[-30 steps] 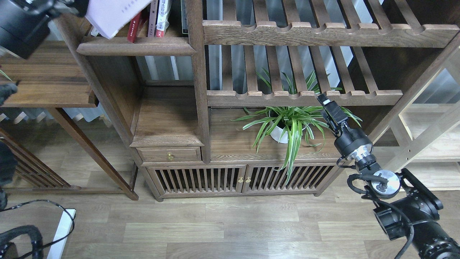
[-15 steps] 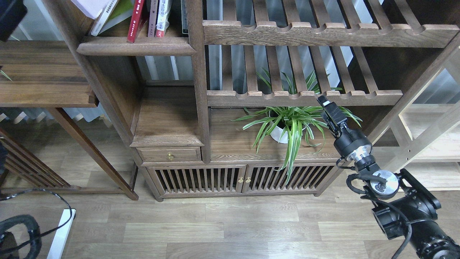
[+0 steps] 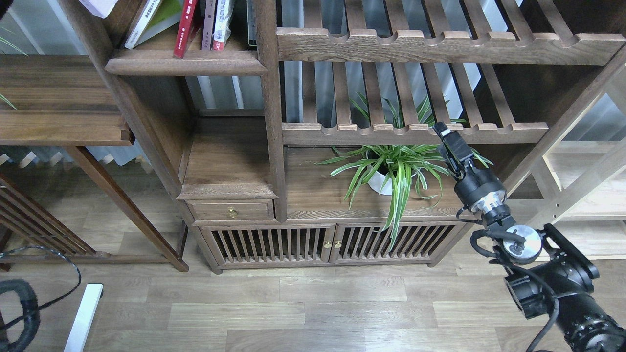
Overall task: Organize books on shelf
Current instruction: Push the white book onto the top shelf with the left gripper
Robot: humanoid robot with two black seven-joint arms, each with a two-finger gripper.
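Several books (image 3: 188, 24) on shelf (image 3: 186, 62); right hand (image 3: 447, 142) well apart

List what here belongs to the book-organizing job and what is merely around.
Job:
- pale book, top left corner, cut off by the frame
- leaning white-and-green book
- red book
- upright books
- solid shelf board

Merely around:
- potted spider plant
- slatted shelves
- small drawer
- right hand, idle by the plant
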